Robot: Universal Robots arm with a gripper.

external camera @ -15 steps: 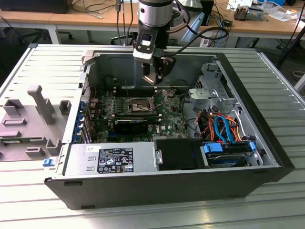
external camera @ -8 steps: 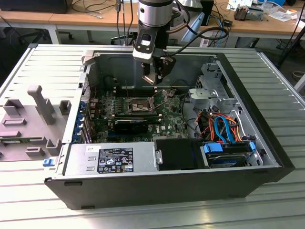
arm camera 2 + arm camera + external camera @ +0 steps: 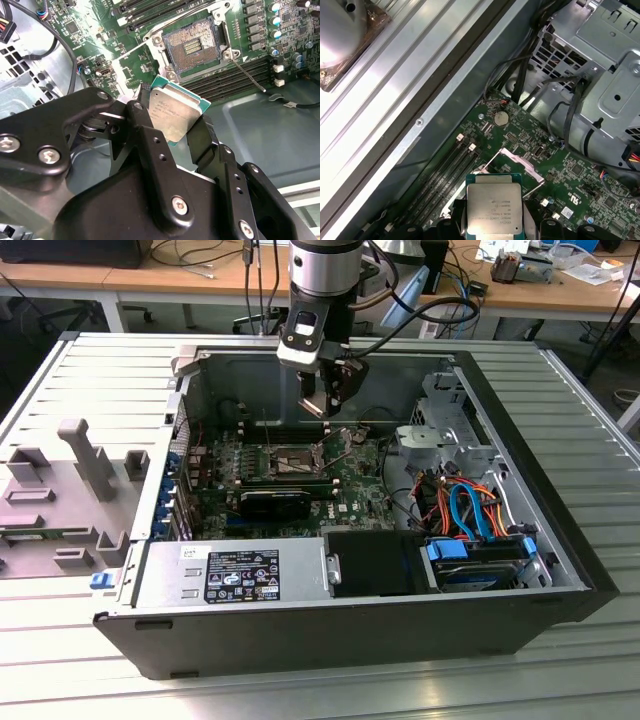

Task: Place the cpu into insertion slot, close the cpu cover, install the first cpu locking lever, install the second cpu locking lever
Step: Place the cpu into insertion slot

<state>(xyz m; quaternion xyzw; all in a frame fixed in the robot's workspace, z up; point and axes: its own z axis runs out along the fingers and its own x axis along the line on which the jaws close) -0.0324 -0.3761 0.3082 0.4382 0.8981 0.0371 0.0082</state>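
Note:
The cpu (image 3: 175,112) (image 3: 492,210), a flat square chip with a silver-grey top and green edge, is pinched by its sides in my gripper (image 3: 172,117) (image 3: 325,405), which is shut on it. In the exterior view the gripper hangs inside the open computer case, above the motherboard and a little behind the insertion slot (image 3: 285,462). That slot (image 3: 192,47) is uncovered, its dark contact field bare. The cpu cover (image 3: 525,165), a thin silvery frame, stands tilted up off the board. A thin locking lever (image 3: 247,75) sticks up free beside the socket.
Long black memory slots (image 3: 235,75) run beside the socket. A black card (image 3: 275,502) lies in front of it. A silver power supply (image 3: 240,575) fills the near corner, and a metal drive cage (image 3: 450,430) with coloured cables (image 3: 470,505) lies toward the exterior view's right. Grey fixtures (image 3: 85,455) stand outside the case.

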